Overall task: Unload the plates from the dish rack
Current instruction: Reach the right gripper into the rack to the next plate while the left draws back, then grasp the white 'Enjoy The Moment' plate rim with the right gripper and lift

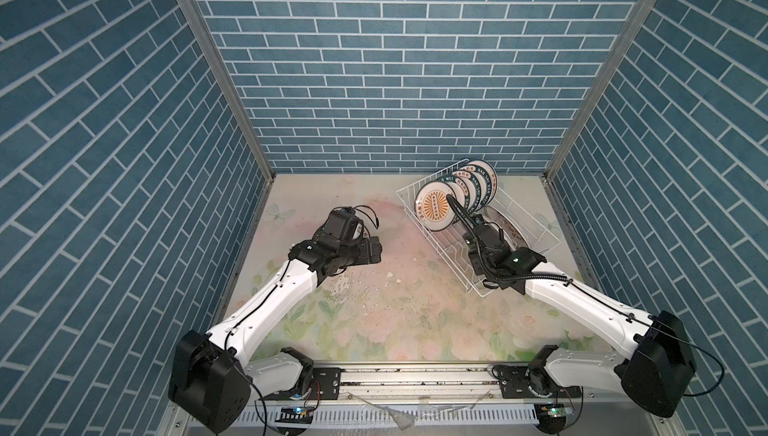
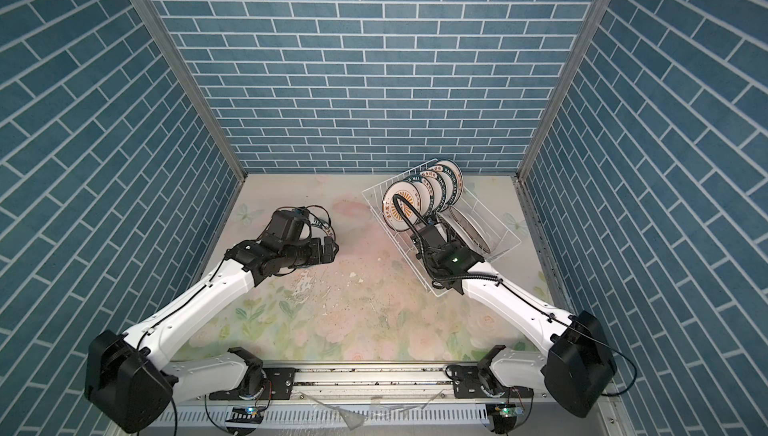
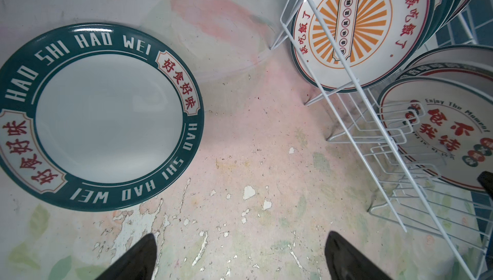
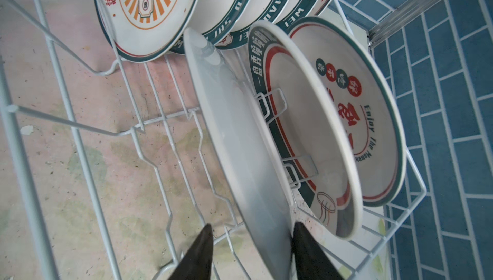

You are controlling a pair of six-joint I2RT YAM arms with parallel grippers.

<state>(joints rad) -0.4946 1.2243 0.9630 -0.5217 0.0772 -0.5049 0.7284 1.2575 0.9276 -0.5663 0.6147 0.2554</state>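
The right gripper [image 4: 253,225] stands astride the rim of a white-backed plate [image 4: 240,145], which is upright inside the dish rack [image 4: 12,109]. One finger seems to touch it, and the other is not yet on. The left gripper [image 3: 241,234] hangs wide open beside the rack. The plate looks stiff, glazed, slippery and breakable, so I would pinch its upper rim firmly and lift it straight out of the rack.

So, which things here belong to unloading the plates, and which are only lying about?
For the job:
- rack
- plates standing in it
- white-backed plate, with the right gripper astride it
- flat plate on the table
- left gripper, open

Lying about:
- white flakes on the table
- clear scrap by the front rail
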